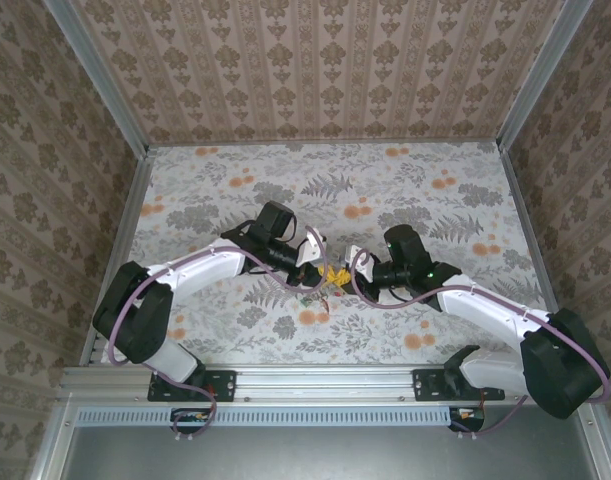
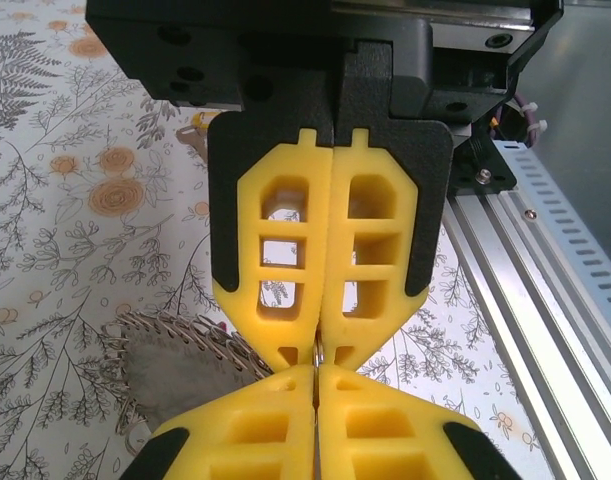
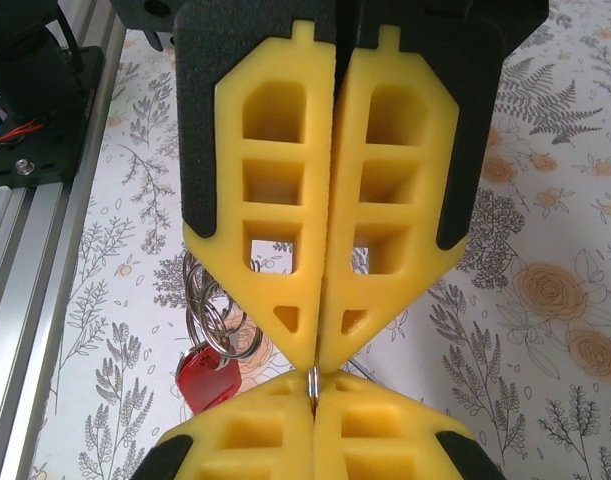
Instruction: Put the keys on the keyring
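My two grippers meet tip to tip over the middle of the table. The left gripper (image 1: 322, 267) (image 2: 316, 372) and the right gripper (image 1: 341, 273) (image 3: 313, 384) are both shut, and a small metal ring (image 3: 312, 372) (image 2: 318, 352) is pinched in the seam where their yellow fingertips touch. A red-headed key (image 3: 205, 378) hangs from a cluster of silvery rings (image 3: 213, 305) to the left of the fingers in the right wrist view. The keyring (image 2: 175, 352), greyish with a fringe of silvery loops, hangs from the grippers below and to the left in the left wrist view.
The floral table (image 1: 385, 190) is walled by patterned panels on three sides. An aluminium rail (image 2: 545, 270) (image 3: 45, 210) runs along the near edge by the arm bases. A few small keys (image 1: 310, 298) hang just under the grippers.
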